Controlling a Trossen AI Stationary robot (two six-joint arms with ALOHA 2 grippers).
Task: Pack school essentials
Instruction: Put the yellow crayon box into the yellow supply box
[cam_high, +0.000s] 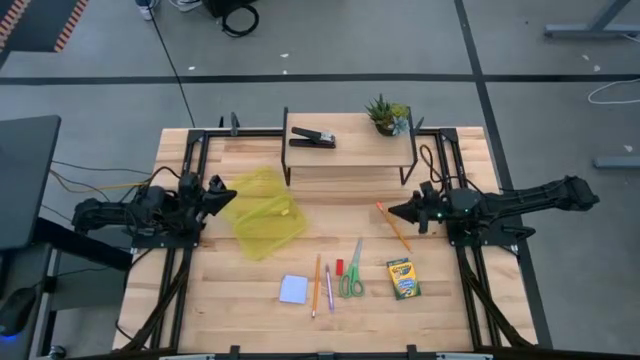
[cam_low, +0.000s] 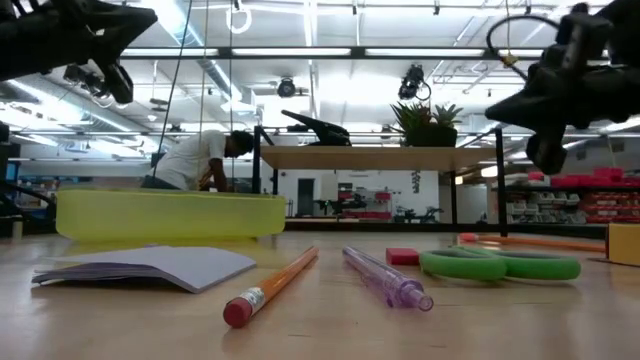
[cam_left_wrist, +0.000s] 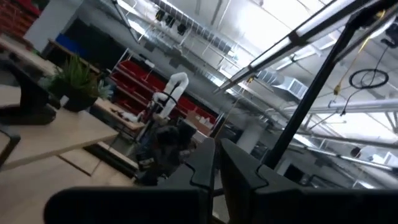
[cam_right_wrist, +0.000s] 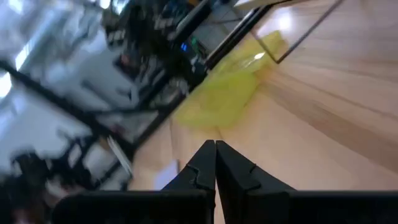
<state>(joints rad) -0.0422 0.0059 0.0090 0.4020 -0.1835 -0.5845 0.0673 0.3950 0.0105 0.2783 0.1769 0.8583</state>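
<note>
The school essentials are lying spread on the wooden table, and you can place them all from the yellow pouch, the largest piece, which is sitting left of centre with nothing inside that you can make out. To the right of the pouch and toward the near edge, the yellow-green crayon box is lying flat, farthest out. Between it and the pouch, the green-handled scissors are resting with the blades pointing away from the near edge. One orange pencil is lying slantwise right of the pouch, well apart from it; a second orange pencil is lying below the pouch, with the pink pen just beside it. The pale blue square notepad is sitting directly below the pouch, left of that pencil. The small red eraser is lying between the pen and the scissors. You are holding the left gripper at the pouch's left edge, its fingers pressed together on nothing. The right gripper is hovering right of the pouch, near the slanted pencil, its fingers likewise pressed together and empty. Behind the pouch, the raised shelf is carrying the black stapler and the small potted plant.
</note>
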